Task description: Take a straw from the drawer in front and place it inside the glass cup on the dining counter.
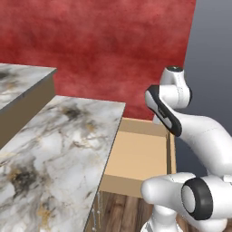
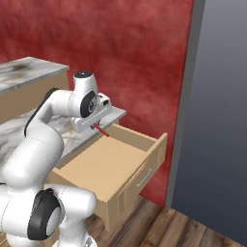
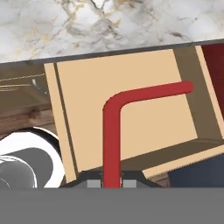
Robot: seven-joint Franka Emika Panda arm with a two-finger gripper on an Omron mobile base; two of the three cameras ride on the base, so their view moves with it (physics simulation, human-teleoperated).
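Observation:
My gripper (image 2: 96, 125) hangs above the open drawer (image 2: 108, 166) and is shut on the straw (image 2: 102, 130), a thin red stick poking out toward the drawer's front. In the hand view the straw (image 3: 111, 131) rises from between my fingertips (image 3: 93, 183) and bends right over the drawer floor (image 3: 87, 100), which is bare tan wood. The drawer (image 1: 140, 156) is pulled out from under a marble-topped counter (image 1: 59, 145). A second, higher marble top (image 1: 18, 81) stands at the far left. I cannot tell which of them is the dining counter. The glass cup is out of view.
A red wall (image 2: 135, 58) stands behind the drawer and a grey panel (image 2: 217, 120) rises right of it. Wood floor (image 2: 159, 226) lies below the drawer front, which carries a metal handle (image 2: 144, 176). My own arm (image 1: 190, 131) crosses the right of the left base view.

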